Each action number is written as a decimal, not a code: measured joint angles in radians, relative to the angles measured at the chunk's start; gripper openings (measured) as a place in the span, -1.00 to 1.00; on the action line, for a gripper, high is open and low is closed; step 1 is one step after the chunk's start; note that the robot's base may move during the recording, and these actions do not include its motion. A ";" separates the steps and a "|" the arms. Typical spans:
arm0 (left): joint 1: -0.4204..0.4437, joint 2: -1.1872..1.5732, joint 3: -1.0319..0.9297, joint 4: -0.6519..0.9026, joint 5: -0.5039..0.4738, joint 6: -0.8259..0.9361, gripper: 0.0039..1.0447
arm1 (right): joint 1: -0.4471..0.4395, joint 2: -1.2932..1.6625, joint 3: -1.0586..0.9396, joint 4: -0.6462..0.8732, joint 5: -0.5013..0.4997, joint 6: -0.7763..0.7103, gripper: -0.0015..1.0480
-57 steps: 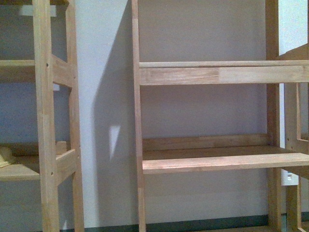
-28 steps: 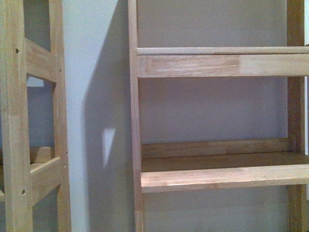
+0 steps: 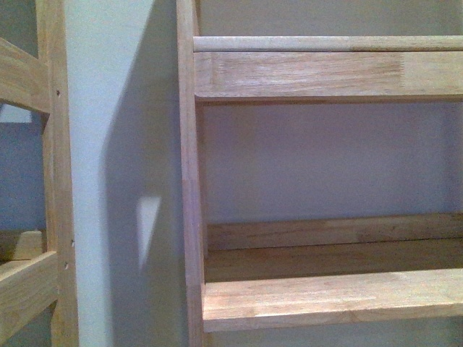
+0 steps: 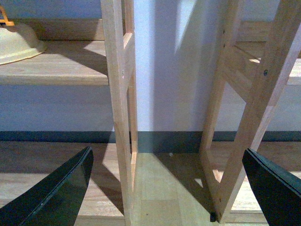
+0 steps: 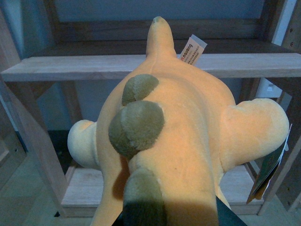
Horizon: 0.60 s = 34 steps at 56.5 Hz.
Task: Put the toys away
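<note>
Front view: seeing only part of the right shelf unit (image 3: 325, 72), cropped top, right and bottom; likewise the left shelf unit (image 3: 51, 181), cut at the left edge. Left wrist view: seeing just two dark fingertips of the left gripper (image 4: 167, 151), rest out of frame. Can't identify the cream bowl-like thing (image 4: 19, 42) clipped by the frame edge, nor the orange scrap (image 4: 5, 20) beside it. Right wrist view: can't see the plush animal (image 5: 188, 141) face, nor the right gripper (image 5: 230, 217) fingers buried under it. Can't read the white tag (image 5: 192, 49) print.
</note>
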 joint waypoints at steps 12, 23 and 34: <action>0.000 0.000 0.000 0.000 0.000 0.000 0.88 | 0.057 0.018 0.001 -0.013 0.179 0.061 -0.87; 0.000 0.000 0.000 0.000 0.000 0.000 0.88 | 0.106 0.093 0.032 0.036 0.321 0.029 -0.87; 0.000 0.000 0.000 0.000 0.000 0.000 0.88 | 0.144 0.263 0.295 0.053 0.411 -0.025 -0.87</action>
